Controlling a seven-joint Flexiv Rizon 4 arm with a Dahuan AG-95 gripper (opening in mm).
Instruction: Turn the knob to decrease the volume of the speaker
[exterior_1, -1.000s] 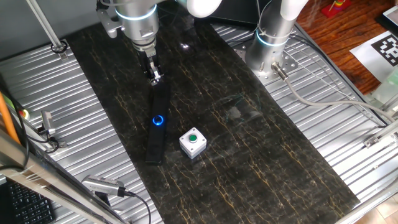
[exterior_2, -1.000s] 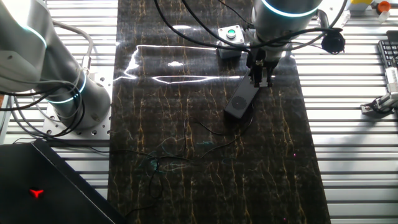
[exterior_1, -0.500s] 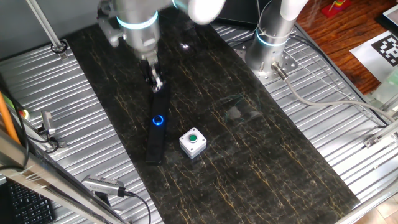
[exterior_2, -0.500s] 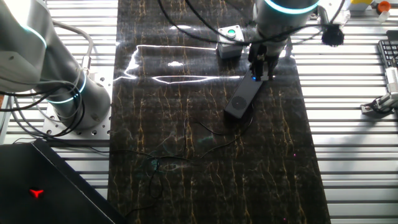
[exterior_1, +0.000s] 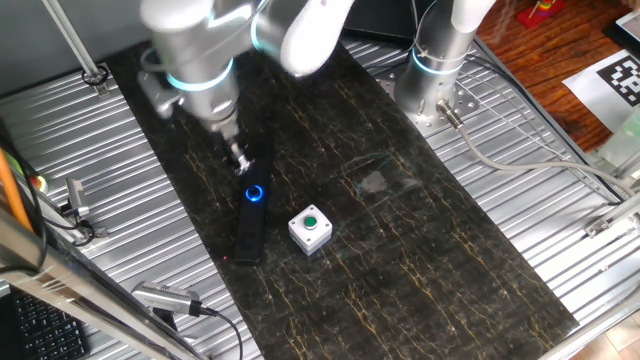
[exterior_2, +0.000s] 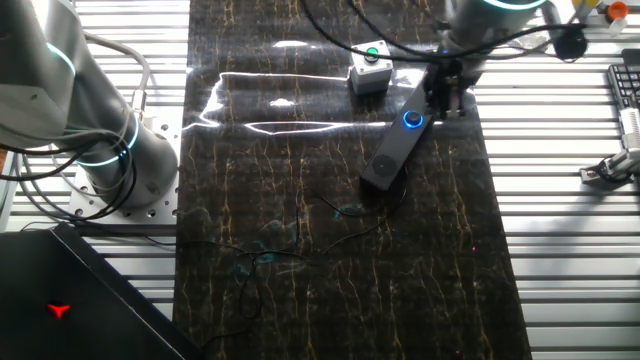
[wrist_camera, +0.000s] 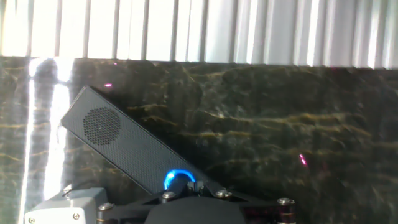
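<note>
The pincer (exterior_1: 238, 160), closed, hangs just beside the knob (exterior_1: 254, 194), apparently lining up to turn it.

One speaker (exterior_1: 249, 215) on the mat, just below the gripper (exterior_1: 239, 162), carrying one blue-lit knob (exterior_1: 254, 193); one white button box (exterior_1: 310, 229) a little farther out; two robot arms in shot

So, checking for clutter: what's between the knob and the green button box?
Only bare dark tabletop between knob and button box, clearest in one fixed view.
</note>
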